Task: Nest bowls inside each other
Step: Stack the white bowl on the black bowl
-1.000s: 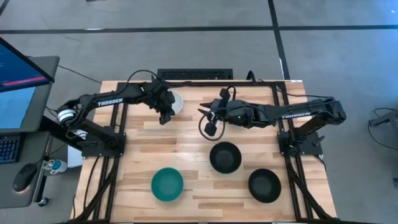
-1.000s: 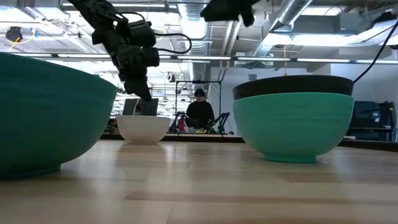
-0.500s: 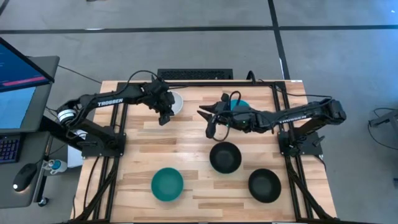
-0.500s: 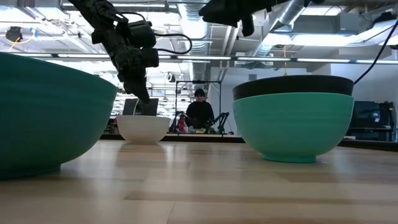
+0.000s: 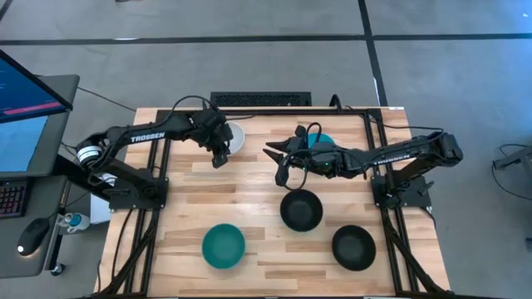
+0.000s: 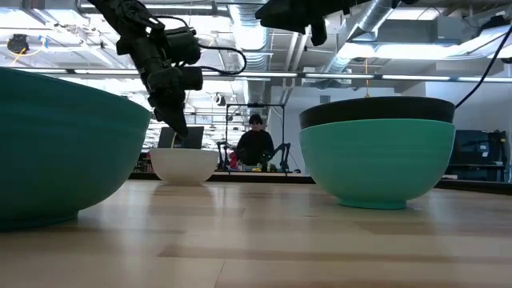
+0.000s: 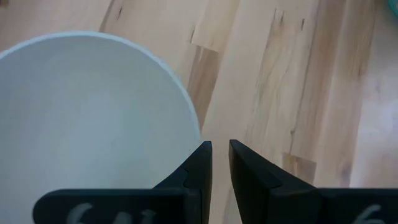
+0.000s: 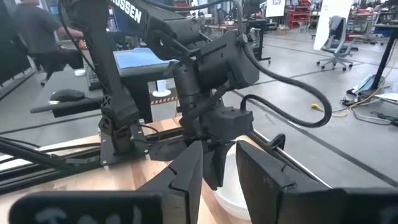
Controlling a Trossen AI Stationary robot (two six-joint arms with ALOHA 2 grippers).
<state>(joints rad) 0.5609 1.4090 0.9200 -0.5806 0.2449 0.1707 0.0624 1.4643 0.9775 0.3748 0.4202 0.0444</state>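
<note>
Right gripper (image 5: 281, 177) turned slightly, jaws open, empty; left gripper (image 7: 214, 163) hovers by white bowl (image 7: 87, 118) rim.

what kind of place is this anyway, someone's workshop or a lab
Most likely a robotics lab in an industrial-style hall. Exposed ceiling ducts run overhead, a person sits at another arm rig behind the wooden table, and a monitor with a keyboard and mouse stands beside it.

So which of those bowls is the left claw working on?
The white bowl at the table's far edge: the left claw hovers by its rim. It is the only white one.
</note>
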